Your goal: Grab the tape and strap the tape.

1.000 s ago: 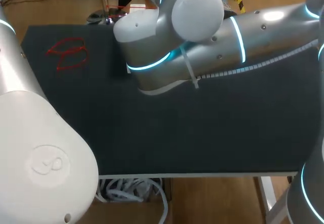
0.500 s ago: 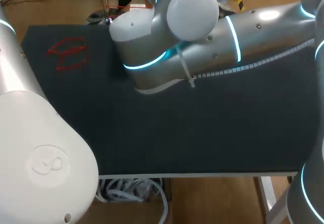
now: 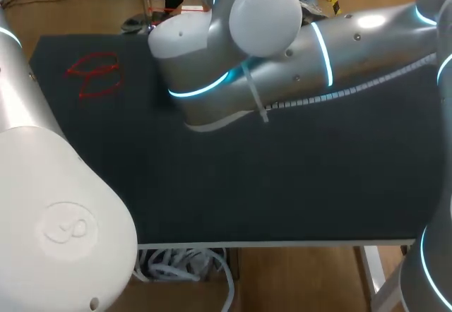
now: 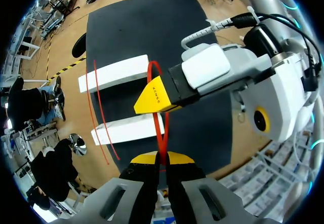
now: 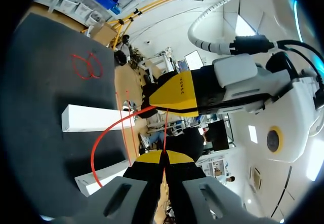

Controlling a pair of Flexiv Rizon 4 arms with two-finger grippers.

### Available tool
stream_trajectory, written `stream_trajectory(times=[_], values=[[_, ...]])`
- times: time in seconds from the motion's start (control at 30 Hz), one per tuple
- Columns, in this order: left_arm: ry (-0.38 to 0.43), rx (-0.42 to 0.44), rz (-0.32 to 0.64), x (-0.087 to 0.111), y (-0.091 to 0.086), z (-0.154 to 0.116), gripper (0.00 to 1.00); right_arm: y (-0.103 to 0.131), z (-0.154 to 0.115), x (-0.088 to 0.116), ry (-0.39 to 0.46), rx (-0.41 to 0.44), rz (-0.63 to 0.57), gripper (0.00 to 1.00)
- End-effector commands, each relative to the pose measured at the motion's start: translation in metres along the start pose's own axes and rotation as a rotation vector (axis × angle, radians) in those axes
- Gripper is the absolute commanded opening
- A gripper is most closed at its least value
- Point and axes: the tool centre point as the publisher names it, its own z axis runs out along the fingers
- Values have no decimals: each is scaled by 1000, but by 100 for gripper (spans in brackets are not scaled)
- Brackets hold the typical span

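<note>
**Tape.** The tape [image 4: 160, 133] is a thin red band. It should be treated as very light, limp along its length and smooth on its faces. It will sag, twist or slip through a loose pinch, and it will not hold a shape unsupported. The best place to take hold is across the flat of the band, close to the point where tension is wanted, with both pads fully on it.

**Location.** The tape hangs off the surface between the two grippers. From there it arcs to the two white blocks [image 4: 115, 73] lying side by side on the dark table [image 3: 296, 185]. Thin red strands cross both blocks near one end. Whether they pass underneath cannot be seen. In the head view this area is hidden under the right arm [image 3: 282, 51], which reaches across the far middle of the table.

**Left gripper.** The left gripper [image 4: 162, 157] has its fingers brought almost together. The band runs straight down between the yellow tips and is pinched from both sides.

**Right gripper.** The right gripper [image 5: 163, 156] is likewise nearly closed, with a strand of the same tape clamped between its tips. It stands just ahead of the left gripper, and a short run of band spans the gap between them.

**Other item.** A second red tape [image 3: 94, 74] lies in loose loops at the far left of the table, well apart from both grippers.
</note>
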Motion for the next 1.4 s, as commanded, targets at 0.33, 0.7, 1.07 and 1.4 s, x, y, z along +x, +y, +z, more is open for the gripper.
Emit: stream_trajectory(times=[0.33,0.7,1.07,1.4], values=[[-1,-1,1,0,0,0,0,-4,-14,-12,-37,40,-18,0],[-1,-1,1,0,0,0,0,-6,-14,-10,-21,80,-50,0],[-1,-1,1,0,0,0,0,-4,-13,-12,-23,91,-77,0],[-1,-1,1,0,0,0,0,-4,-13,-12,-16,91,-80,0]])
